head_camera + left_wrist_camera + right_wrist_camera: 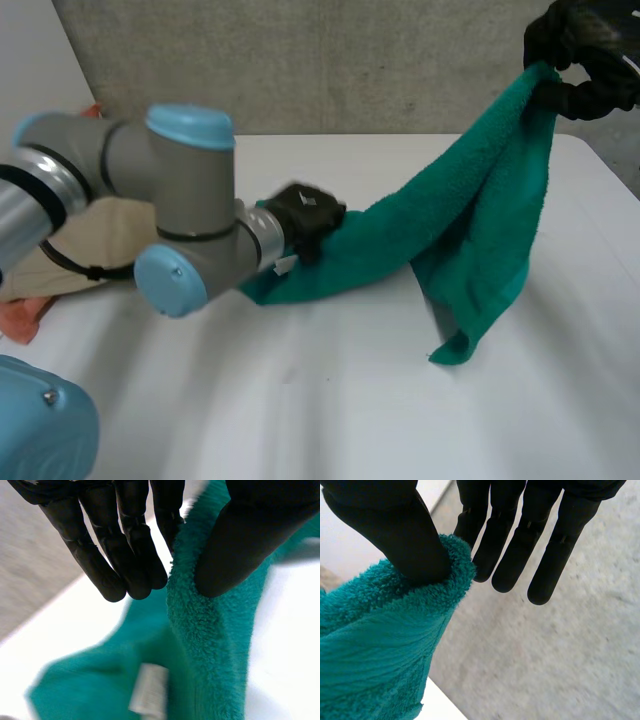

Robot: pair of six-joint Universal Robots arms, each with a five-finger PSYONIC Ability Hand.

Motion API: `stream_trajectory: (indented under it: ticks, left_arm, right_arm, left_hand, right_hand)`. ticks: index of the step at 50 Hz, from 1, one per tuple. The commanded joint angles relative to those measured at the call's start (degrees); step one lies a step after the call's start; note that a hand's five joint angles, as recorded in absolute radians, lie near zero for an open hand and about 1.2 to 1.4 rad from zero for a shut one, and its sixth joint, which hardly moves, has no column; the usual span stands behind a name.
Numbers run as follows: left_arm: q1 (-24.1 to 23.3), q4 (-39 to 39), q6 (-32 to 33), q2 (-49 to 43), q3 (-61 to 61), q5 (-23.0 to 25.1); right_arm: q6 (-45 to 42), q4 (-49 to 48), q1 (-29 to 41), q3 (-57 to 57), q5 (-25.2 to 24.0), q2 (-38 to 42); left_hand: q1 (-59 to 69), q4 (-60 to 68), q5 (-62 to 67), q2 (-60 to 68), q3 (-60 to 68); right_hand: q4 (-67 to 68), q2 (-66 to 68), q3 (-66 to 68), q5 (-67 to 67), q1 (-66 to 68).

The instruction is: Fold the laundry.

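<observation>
Aloft, towel point(480, 200) corner in right robot hand's point(410, 535) pinch; wrist-view label point(147, 695) near left robot hand's point(125, 540) apparent pinch.

Item: teal towel point(380, 645), corner held in my right hand point(530, 510).
My thumb point(410, 535) presses the fluffy corner against the nearest of my straight fingers point(557, 555); the rest of the cloth spreads away from it. Behind: speckled grey wall point(545, 655); sliver of white desk point(437, 707) beside the cloth.

No words or numbers can be read. The small white tag point(148, 695) on the green towel point(210, 645) shows no legible print.
</observation>
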Motion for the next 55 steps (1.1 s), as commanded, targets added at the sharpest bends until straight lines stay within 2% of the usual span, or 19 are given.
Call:
stream_trajectory:
  ticks: [1, 4, 8, 13, 17, 23, 27, 31, 34, 35, 36, 41, 42, 44, 47, 53, 55]
  left_arm:
    - [2.6, 11.3, -2.5, 6.5, 8.5, -11.7]
    - [2.7, 18.2, -2.7, 10.0, 11.2, -15.7]
    - [2.2, 24.5, -2.4, 13.8, 10.2, -16.6]
    - [0.8, 25.4, -2.2, 17.2, 0.9, -19.7]
    - [-0.3, 25.9, -2.1, 19.8, -12.0, -24.1]
    - [-0.6, 27.4, -2.7, 21.0, -28.5, -27.7]
    - [-1.2, 26.9, -3.6, 19.5, -37.6, -27.1]
    - [-1.6, 23.9, -5.2, 18.5, -40.2, -26.9]
    - [-1.5, 20.5, -6.3, 18.8, -40.1, -26.7]
    - [-1.4, 18.2, -6.8, 19.0, -39.6, -26.5]
    - [-1.4, 16.9, -6.9, 19.2, -39.2, -26.3]
    - [-0.4, 11.4, -6.7, 21.3, -34.7, -23.8]
    - [0.3, 10.5, -5.9, 21.7, -32.9, -22.5]
    - [1.1, 9.9, -4.6, 21.6, -31.3, -21.1]
    - [3.3, 9.3, 0.4, 20.2, -28.6, -19.0]
    - [7.2, 8.9, 13.7, 15.2, -24.6, -17.4]
    - [8.0, 8.9, 16.2, 14.3, -24.1, -17.1]
  right_arm:
    - [-7.9, 0.7, 2.7, -9.9, 12.1, 10.4]
    - [-9.7, 0.2, 4.8, -16.4, 19.2, 14.1]
    - [-10.5, -1.7, 8.3, -21.5, 23.7, 17.5]
    - [-10.5, -4.5, 10.6, -18.3, 23.9, 17.0]
    - [-10.7, -6.5, 10.6, -8.7, 23.1, 13.3]
    - [-12.0, -6.3, 8.3, 6.8, 16.5, 9.6]
    - [-17.7, -5.3, 6.3, 19.8, 8.5, 9.5]
    - [-24.7, -6.4, 5.9, 25.7, 5.8, 12.2]
    - [-28.2, -6.6, 5.6, 25.7, 6.7, 14.5]
    - [-29.4, -6.2, 5.5, 25.2, 7.9, 15.5]
    - [-29.7, -5.9, 5.5, 25.0, 8.5, 15.9]
    - [-28.9, -3.5, 5.5, 23.7, 10.9, 16.6]
    - [-28.6, -3.1, 5.5, 23.7, 10.9, 16.6]
    - [-28.6, -3.0, 5.5, 23.8, 10.8, 16.5]
    - [-28.4, -3.2, 5.4, 24.2, 10.4, 16.3]
    - [-28.5, -3.4, 4.8, 24.5, 9.7, 16.3]
    - [-28.4, -3.5, 4.5, 24.4, 9.7, 16.4]
  left_hand:
    - [13.8, 11.7, 13.9, 11.7, 12.3]
    - [13.8, 11.7, 13.9, 11.7, 12.3]
    - [13.8, 11.7, 13.9, 11.7, 12.3]
    - [13.8, 11.7, 13.9, 11.7, 12.3]
    - [13.8, 11.7, 13.9, 11.7, 12.3]
    - [13.8, 11.7, 13.9, 11.7, 12.3]
    - [13.8, 11.7, 13.9, 11.7, 12.3]
    - [5.3, 3.2, 5.4, 3.1, 3.8]
    - [-2.5, -4.6, -2.4, -4.6, -4.0]
    - [-13.5, -15.6, -13.4, -15.6, -15.0]
    - [-19.3, -21.4, -19.2, -21.4, -20.8]
    - [-38.8, -40.9, -38.7, -40.9, -40.3]
    - [-47.7, -49.8, -47.6, -49.8, -49.2]
    - [-52.1, -54.2, -52.0, -54.2, -53.6]
    - [-53.8, -55.9, -53.7, -55.9, -55.3]
    - [-54.3, -56.4, -54.2, -56.4, -55.8]
    - [-54.2, -56.2, -54.0, -56.3, -55.7]
  right_hand:
    - [11.5, 12.7, 11.8, 13.9, 14.8]
    - [11.5, 12.7, 11.8, 13.9, 14.8]
    - [11.5, 12.7, 11.8, 13.9, 14.8]
    - [11.5, 12.7, 11.8, 13.9, 14.8]
    - [11.5, 12.7, 11.8, 13.9, 14.8]
    - [11.5, 12.7, 11.8, 13.9, 14.8]
    - [11.5, 12.7, 11.8, 13.9, 14.8]
    - [11.5, 12.7, 11.8, 13.9, 14.8]
    - [11.5, 12.7, 11.8, 13.9, 14.8]
    - [11.5, 12.7, 11.8, 13.9, 14.8]
    - [11.5, 12.7, 11.8, 13.9, 14.8]
    - [11.5, 12.7, 11.8, 13.9, 14.8]
    - [11.5, 12.7, 11.8, 13.9, 14.8]
    - [11.5, 12.7, 11.8, 13.9, 14.8]
    - [11.5, 12.7, 11.8, 13.9, 14.8]
    - [11.5, 12.7, 11.8, 13.9, 14.8]
    - [11.5, 12.7, 11.8, 13.9, 14.8]
